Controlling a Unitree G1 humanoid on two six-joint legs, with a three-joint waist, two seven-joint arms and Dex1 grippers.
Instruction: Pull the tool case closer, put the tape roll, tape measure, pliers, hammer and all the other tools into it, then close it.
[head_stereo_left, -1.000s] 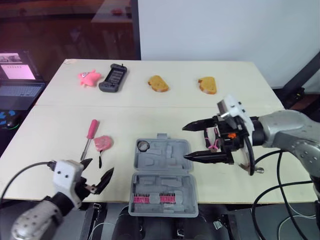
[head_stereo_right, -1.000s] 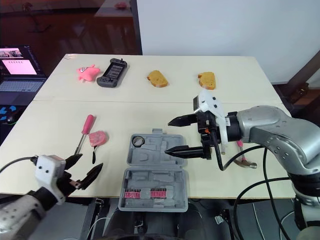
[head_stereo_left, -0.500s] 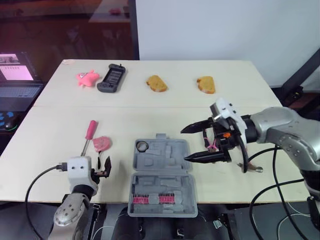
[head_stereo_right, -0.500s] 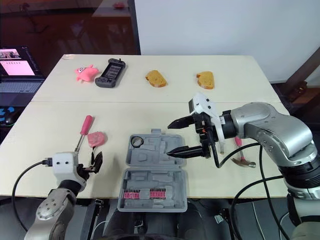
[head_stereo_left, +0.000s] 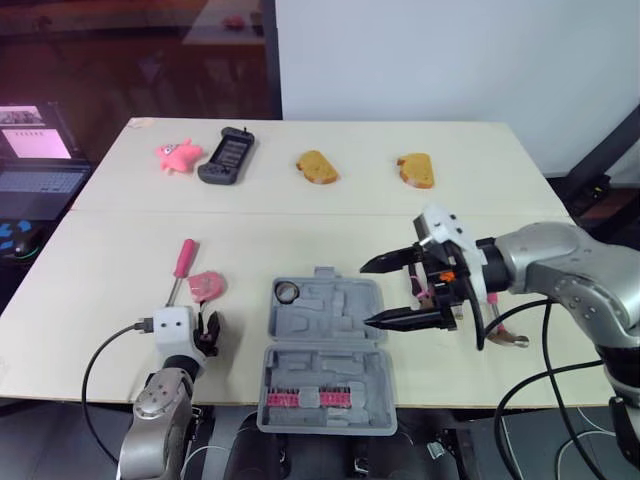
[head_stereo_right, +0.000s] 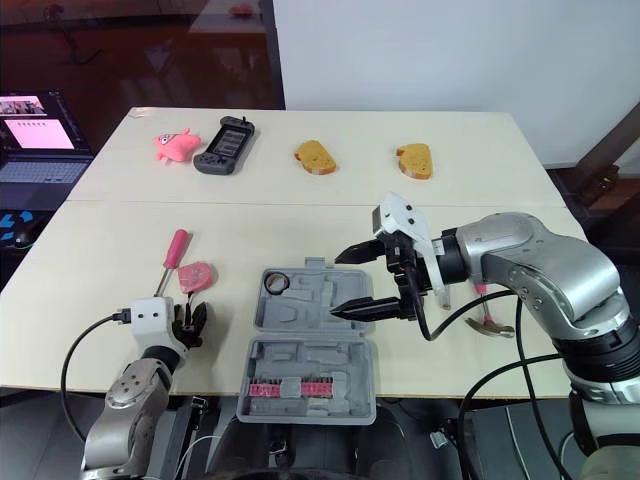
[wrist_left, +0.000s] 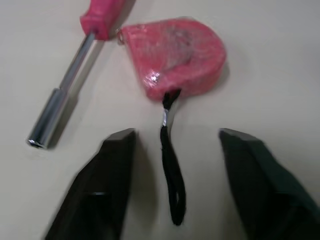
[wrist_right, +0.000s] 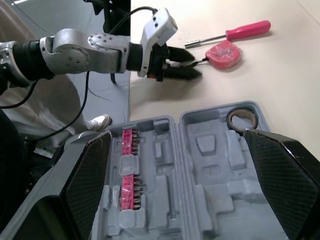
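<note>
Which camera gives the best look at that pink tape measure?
The left wrist view: the tape measure is close up, its black strap lying inside the open left end effector. Both eye views and the right wrist view show it small, beside the screwdriver.

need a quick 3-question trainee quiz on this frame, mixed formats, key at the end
1. True or false: the tape roll already lies inside the open tool case.
2. Multiple choice: what lies on the table between the left gripper fingers?
A. the black strap of the tape measure
B. the tape roll
C. nothing at all
3. Fill in the missing word: the right gripper hovers over the right side of the tool case with its fingers ____.

Key: 1 true; 2 A; 3 open.
</note>
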